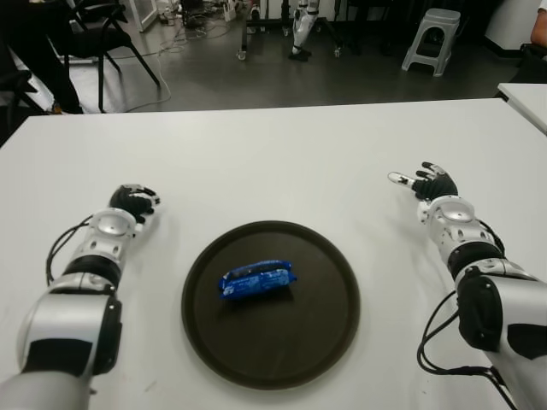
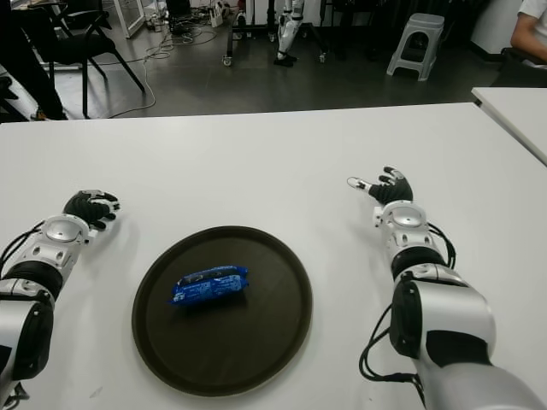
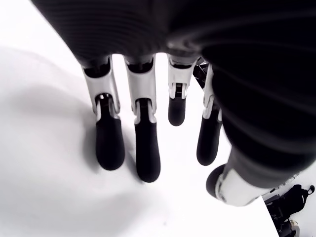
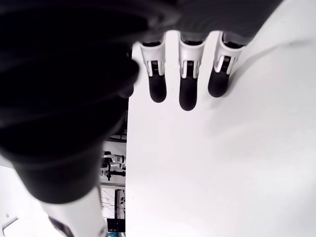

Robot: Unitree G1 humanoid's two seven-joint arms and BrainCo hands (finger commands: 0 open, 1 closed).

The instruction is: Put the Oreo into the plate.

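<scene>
Left hand: your black-fingered left hand shows on the white worktop, well to the left of the plate. In its wrist view the fingers hang loosely extended toward the surface, side by side with small gaps, and hold nothing.

Plate: the round, dark brown plate with a raised rim sits flat on the worktop between your two arms, near the front edge.

Oreo: the blue foil Oreo packet lies inside the plate, a little left of its centre, long side running roughly left to right, with the right end tilted slightly away from you. Neither hand touches it.

Right hand: your right hand shows well to the right of the plate and farther back on the worktop. Its fingers are relaxed and spread, with one pointing out toward the left, and grasp nothing.

Background: beyond the worktop you can see a grey floor, black chairs at the far left and a grey plastic stool at the far right.
</scene>
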